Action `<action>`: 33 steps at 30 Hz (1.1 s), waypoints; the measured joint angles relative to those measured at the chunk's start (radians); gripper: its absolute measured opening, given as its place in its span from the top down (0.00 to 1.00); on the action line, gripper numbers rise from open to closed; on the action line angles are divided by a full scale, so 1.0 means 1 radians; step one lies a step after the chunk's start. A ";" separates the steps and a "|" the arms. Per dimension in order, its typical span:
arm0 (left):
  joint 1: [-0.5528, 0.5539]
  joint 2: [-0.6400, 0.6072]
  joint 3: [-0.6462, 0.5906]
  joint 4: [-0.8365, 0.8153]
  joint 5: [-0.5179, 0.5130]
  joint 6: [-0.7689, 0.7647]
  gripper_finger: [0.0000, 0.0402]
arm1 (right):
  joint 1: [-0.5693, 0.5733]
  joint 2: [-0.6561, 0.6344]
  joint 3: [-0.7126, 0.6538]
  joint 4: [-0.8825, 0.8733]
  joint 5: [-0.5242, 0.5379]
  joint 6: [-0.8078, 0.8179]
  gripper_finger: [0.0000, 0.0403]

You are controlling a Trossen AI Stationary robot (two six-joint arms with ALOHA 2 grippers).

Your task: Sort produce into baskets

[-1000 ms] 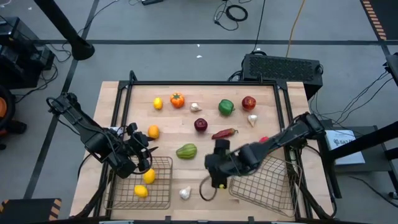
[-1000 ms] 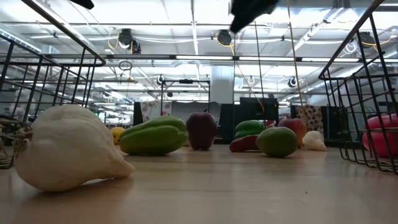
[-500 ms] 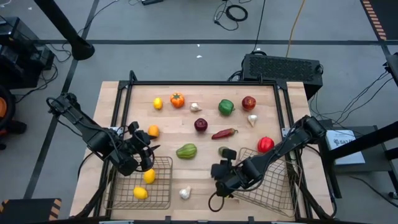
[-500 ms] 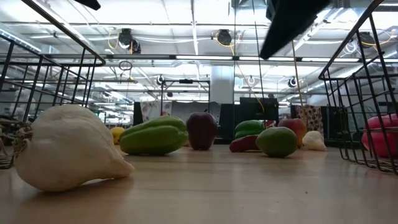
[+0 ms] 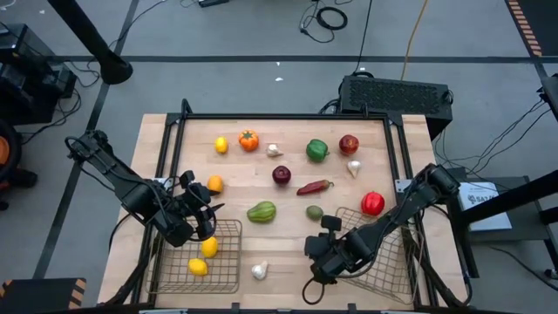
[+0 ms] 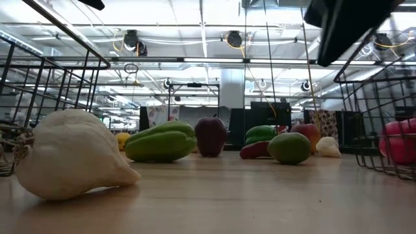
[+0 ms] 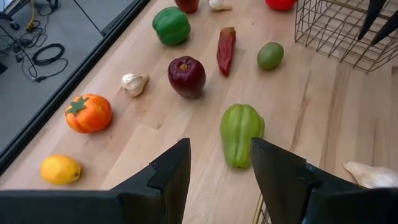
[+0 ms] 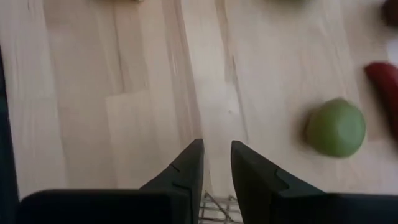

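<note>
Produce lies loose on the wooden table: a lemon [image 5: 221, 145], an orange-red piece [image 5: 248, 139], garlic bulbs [image 5: 274, 150], a green pepper [image 5: 316, 150], red apples [image 5: 349, 144], a chili [image 5: 314, 187], a long green pepper [image 5: 261, 212] and a small green fruit [image 5: 314, 212]. The left basket [image 5: 228, 277] holds two lemons [image 5: 209, 247]. A red piece [image 5: 372, 202] lies just beyond the right basket's far edge. My left gripper [image 5: 199, 225] [image 7: 221, 168] hangs open over the left basket's far edge. My right gripper [image 5: 319, 262] [image 8: 216, 163] is above the table beside the right basket's left edge, its fingers a narrow gap apart with nothing between them.
One garlic bulb [image 5: 259, 271] lies between the baskets near the front edge. An orange [image 5: 214, 184] sits next to my left gripper. A black case [image 5: 397, 94] stands beyond the far edge. Bare wood [image 5: 288, 240] shows between the baskets.
My right gripper has moved toward the table's near edge and a little toward the right, sinking lower, and has come off the spot over the small green fruit, which lies still. The left arm has kept still.
</note>
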 joint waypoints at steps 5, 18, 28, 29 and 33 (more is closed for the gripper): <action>0.000 0.000 0.000 0.000 0.000 -0.001 0.57 | 0.025 -0.001 0.001 -0.063 -0.049 0.057 0.82; 0.000 0.000 0.000 0.046 0.000 0.023 0.57 | 0.031 -0.023 0.000 -0.062 -0.079 0.050 0.82; 0.002 0.000 0.001 0.246 -0.015 0.228 0.57 | -0.040 -0.123 -0.001 -0.012 0.160 -0.081 0.82; 0.005 0.000 0.001 0.270 -0.016 0.256 0.57 | -0.056 -0.129 -0.001 0.010 0.171 -0.111 0.82; 0.027 0.000 0.001 0.351 -0.018 0.351 0.57 | -0.141 -0.130 0.000 0.122 0.151 -0.285 0.82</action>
